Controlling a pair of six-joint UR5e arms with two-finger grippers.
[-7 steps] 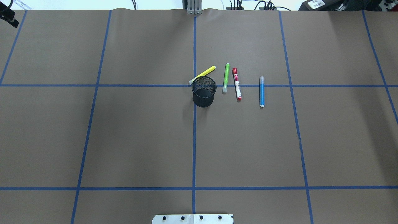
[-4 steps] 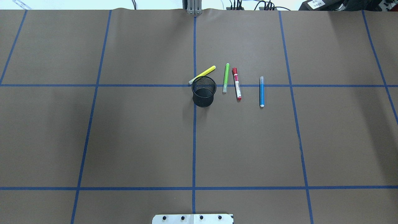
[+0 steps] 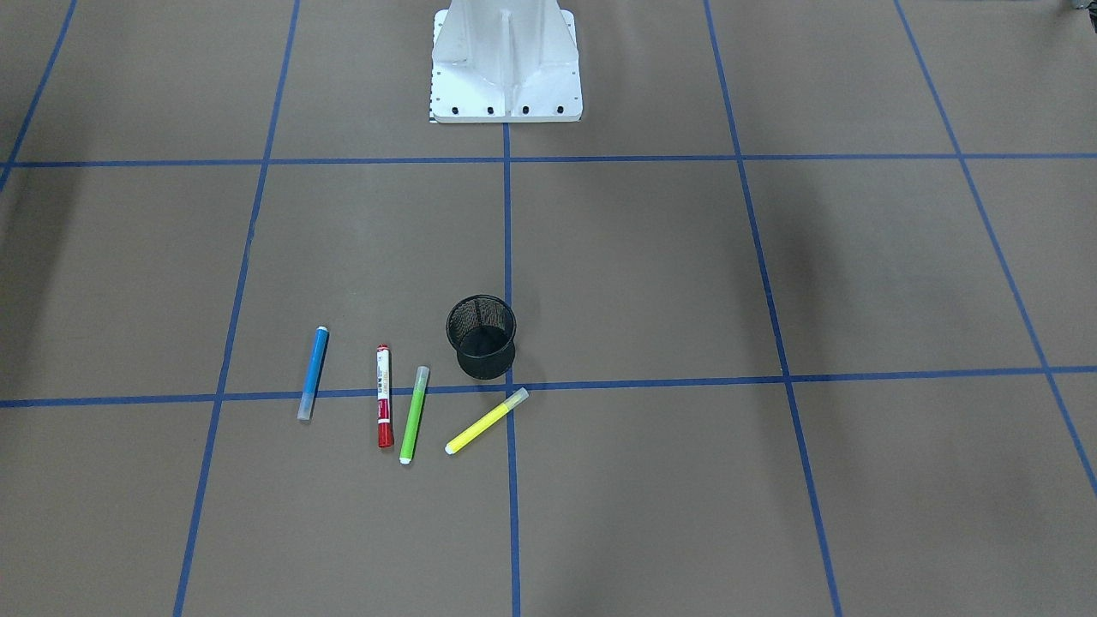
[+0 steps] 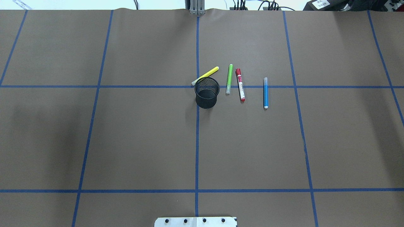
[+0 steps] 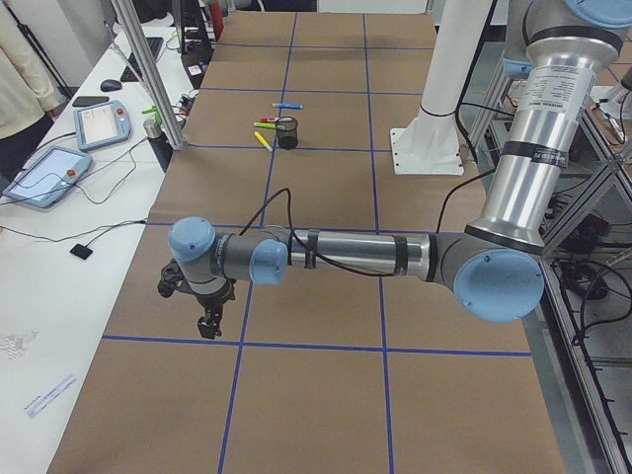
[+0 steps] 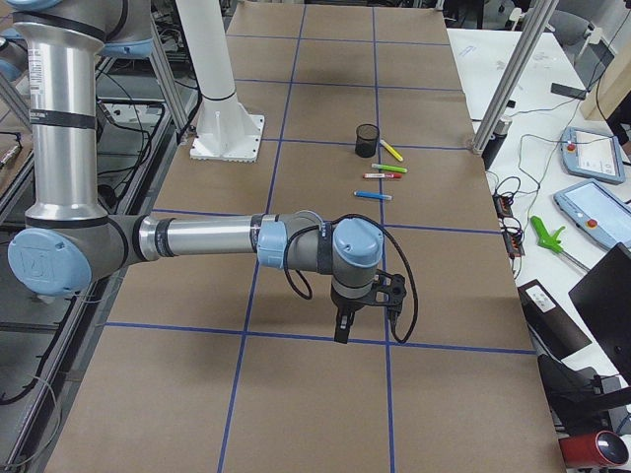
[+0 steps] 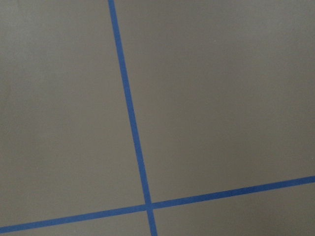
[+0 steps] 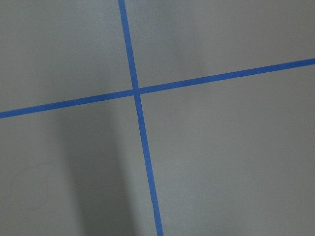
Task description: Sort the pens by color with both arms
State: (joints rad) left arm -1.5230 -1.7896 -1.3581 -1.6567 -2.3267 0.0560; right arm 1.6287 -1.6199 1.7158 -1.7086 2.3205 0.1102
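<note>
Left end effector [image 5: 207, 324] and right end effector [image 6: 343, 327] both point straight down.

No text readable, blurred print on red-ended marker [image 4: 240, 85]

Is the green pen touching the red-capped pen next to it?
Apart. The overhead view shows a strip of bare brown paper between the green pen and the red-capped pen along their whole length.

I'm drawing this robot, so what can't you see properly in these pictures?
Left gripper: left side view only, too small; open or shut unclear.
Right gripper: same, right side view.
Wrist views: only the taped table, no fingertips.
Red pen: label too small to read.
</note>
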